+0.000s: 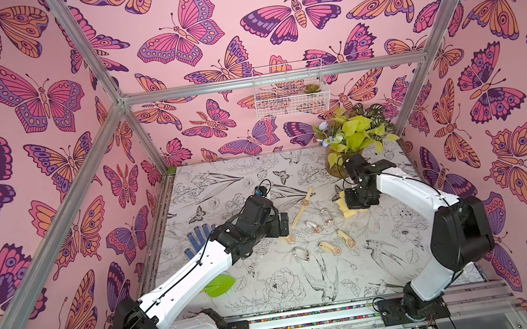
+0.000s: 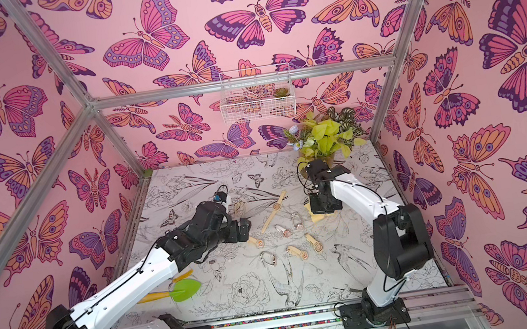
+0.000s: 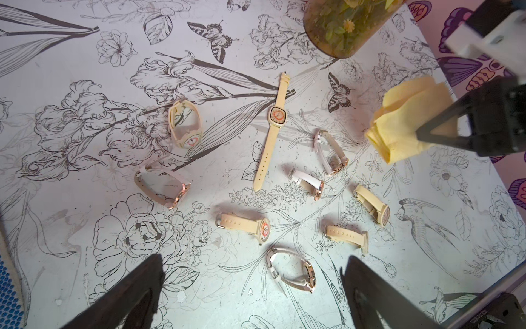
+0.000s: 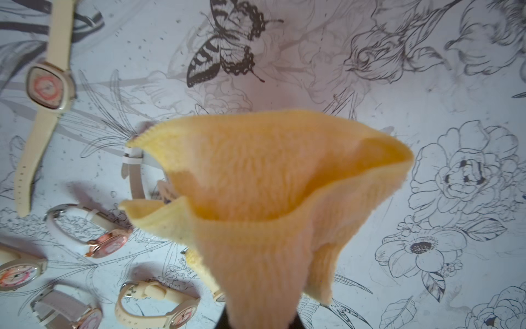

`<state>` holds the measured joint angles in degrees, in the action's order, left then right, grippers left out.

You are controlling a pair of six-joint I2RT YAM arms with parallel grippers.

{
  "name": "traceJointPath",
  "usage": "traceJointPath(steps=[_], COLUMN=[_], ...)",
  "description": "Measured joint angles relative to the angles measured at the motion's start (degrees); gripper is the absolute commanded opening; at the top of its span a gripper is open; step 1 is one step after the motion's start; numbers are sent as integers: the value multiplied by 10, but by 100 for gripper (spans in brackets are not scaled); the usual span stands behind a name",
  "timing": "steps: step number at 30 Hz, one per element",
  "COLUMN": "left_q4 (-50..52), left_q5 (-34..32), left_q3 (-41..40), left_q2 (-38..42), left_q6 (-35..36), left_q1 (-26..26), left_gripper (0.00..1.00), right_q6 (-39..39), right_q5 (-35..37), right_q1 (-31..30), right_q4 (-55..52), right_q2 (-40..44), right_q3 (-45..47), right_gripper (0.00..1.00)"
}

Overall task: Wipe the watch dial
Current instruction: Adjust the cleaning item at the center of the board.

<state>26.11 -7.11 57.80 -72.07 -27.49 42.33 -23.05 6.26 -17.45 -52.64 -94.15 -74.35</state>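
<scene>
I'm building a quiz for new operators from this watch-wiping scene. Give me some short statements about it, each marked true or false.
1. The right hand is shut on a yellow cloth. True.
2. The left hand grips a watch. False: the left hand is open and holds nothing.
3. The long cream watch lies flat, strap stretched out, dial up. True.
4. The yellow cloth is spread over the long cream watch. False: that watch lies uncovered, and the cloth is bunched in the right hand, apart from it.
5. A white wire basket hangs on the back wall. True.
</scene>
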Motion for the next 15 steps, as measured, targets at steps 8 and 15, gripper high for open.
traceJointPath(steps=[8,15], left_q4=[5,6], left_q5=[31,50], left_q3=[57,78], left_q2=[-101,-134], left_q6=[20,31], left_q1=[-7,-9], left_gripper=[100,100], right_q6=[-1,-7], right_q5=[20,12], right_q1=[3,12], right_q4=[-4,-6], right_q2=[-89,-129], right_q3=[9,9], right_gripper=[3,99])
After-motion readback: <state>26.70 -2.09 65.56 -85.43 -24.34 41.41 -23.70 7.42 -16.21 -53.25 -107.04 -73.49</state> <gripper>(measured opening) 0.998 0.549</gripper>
